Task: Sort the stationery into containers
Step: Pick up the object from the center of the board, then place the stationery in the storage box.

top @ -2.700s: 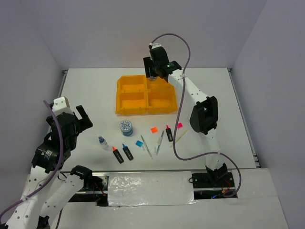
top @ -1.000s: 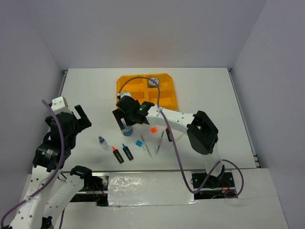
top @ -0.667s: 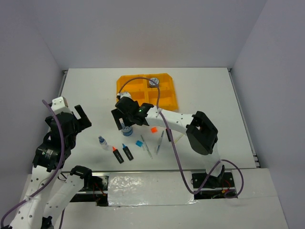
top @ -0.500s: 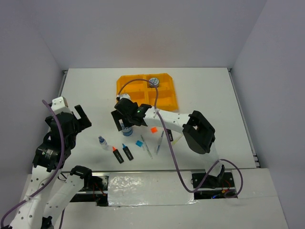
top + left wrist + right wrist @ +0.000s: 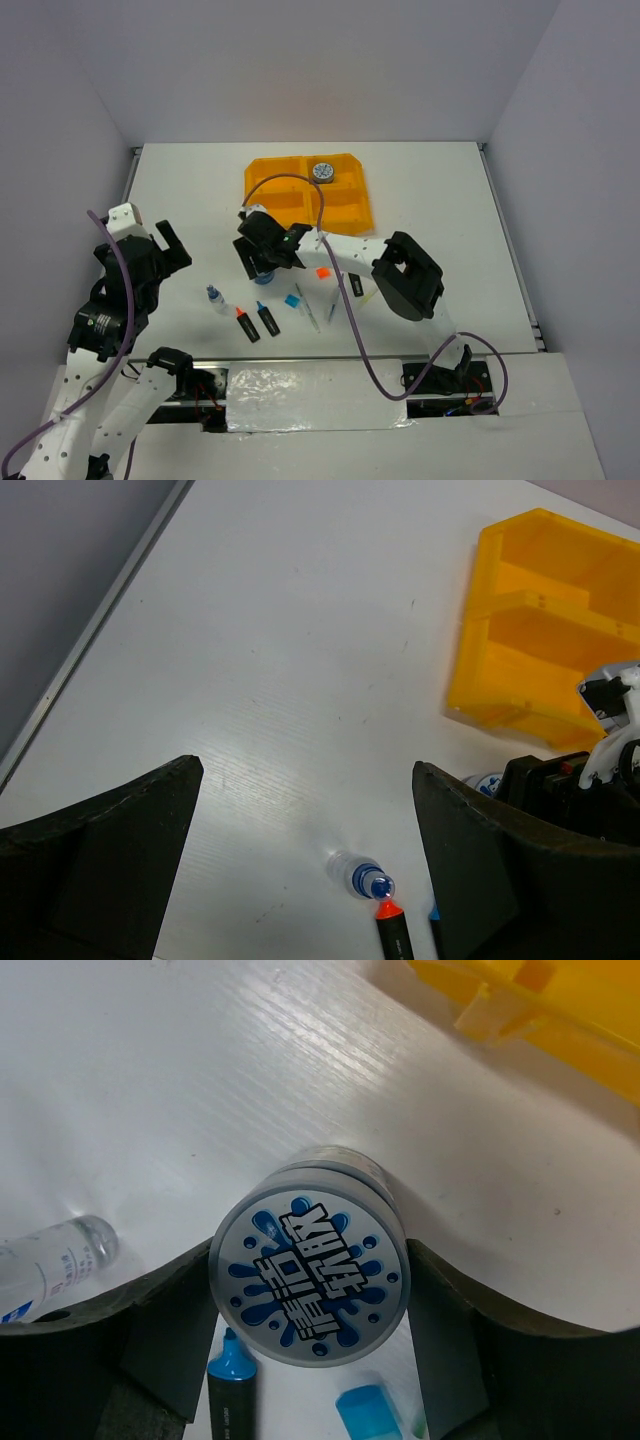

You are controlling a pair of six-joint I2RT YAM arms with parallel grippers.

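A round blue-white lidded tub (image 5: 310, 1280) stands on the table between my right gripper's fingers (image 5: 170, 1340), and both pads touch its sides. From above, the right gripper (image 5: 262, 257) covers that tub just in front of the orange-yellow tray (image 5: 268, 213). Another tub lies in the tray's far compartment. On the table lie a white bottle (image 5: 215, 298), an orange-capped highlighter (image 5: 245, 323), a blue-capped highlighter (image 5: 266, 316), a blue square (image 5: 293, 300), an orange square (image 5: 323, 271) and thin pens (image 5: 308, 308). My left gripper (image 5: 170, 246) hangs open above the bottle (image 5: 360, 872), holding nothing.
The right arm (image 5: 405, 275) stretches across the table's middle and hides part of the stationery behind it. The tray's corner (image 5: 500, 695) is close to the held tub. A raised rail (image 5: 131, 175) runs along the table's left edge, with walls behind.
My right arm left a tub in the tray's far compartment, swung down to the tub on the table, and its jaws narrowed onto it. The left arm has not moved.
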